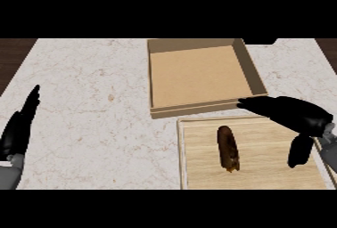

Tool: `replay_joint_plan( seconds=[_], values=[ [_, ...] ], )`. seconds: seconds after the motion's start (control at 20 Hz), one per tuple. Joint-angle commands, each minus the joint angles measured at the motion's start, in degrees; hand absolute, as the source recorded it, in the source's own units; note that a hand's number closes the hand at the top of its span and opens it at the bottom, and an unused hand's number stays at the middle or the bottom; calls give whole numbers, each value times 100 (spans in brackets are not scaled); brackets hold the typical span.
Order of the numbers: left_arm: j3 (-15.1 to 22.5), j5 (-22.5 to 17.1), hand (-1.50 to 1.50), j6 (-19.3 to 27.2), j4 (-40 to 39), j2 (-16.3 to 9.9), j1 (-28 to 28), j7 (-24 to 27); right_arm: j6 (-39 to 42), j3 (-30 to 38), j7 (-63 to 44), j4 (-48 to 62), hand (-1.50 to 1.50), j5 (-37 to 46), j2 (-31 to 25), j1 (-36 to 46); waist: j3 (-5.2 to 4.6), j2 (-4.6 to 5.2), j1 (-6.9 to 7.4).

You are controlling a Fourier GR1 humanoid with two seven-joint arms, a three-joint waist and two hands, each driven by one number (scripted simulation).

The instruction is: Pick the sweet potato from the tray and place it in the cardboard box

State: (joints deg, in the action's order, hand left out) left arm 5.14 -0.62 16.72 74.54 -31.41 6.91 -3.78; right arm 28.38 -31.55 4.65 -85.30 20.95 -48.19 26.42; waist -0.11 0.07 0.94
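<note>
In the head view, a pale marbled bench (99, 111) fills most of the frame, with dark wood showing at the upper left and upper right corners. An open cardboard box (253, 67) sits in the upper middle, its brown floor bare and its walls standing up all round. Just below it, in the lower right of the frame, lies a light wooden tray (197, 169) with a raised rim; the tray's top edge lies just beside the box's near wall.

The sweet potato (228, 148) lies on the tray, a long dark brown piece set nearly upright in the picture, a little left of the tray's middle.

The right hand (296, 118) comes in from the right edge, over the tray's upper right corner. Its fingers are spread wide and straight, reaching toward the box's lower right corner, while the thumb hangs down over the tray. It holds nothing and is apart from the sweet potato, which lies to its left.

The left hand (20, 127) rests at the left edge, fingers straight and pointing up, open and holding nothing.
</note>
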Motion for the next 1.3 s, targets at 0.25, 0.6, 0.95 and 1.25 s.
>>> replay_joint_plan(
  seconds=[0.25, 0.6, 0.95, 1.25],
  values=[
    [-310, 105, 0, -221, 9, 11, -94, 186, 1217, -176, -1078, 505, -150, 649, 1147, 773, 9, -5, -28],
    [-264, 504, 0, -15, 147, 479, -275, 121, 1332, -59, -1048, 695, -150, 1376, 1761, 584, 11, -9, -50],
    [-524, 568, 0, -286, 321, 465, -108, -238, 1553, 306, -844, 196, -150, 1610, 1785, 9, 12, -14, -80],
    [-670, 691, 0, -474, 573, 451, -304, -315, 1860, 425, -1019, -509, -150, 1676, 2164, -460, 12, -21, -89]
  ],
)
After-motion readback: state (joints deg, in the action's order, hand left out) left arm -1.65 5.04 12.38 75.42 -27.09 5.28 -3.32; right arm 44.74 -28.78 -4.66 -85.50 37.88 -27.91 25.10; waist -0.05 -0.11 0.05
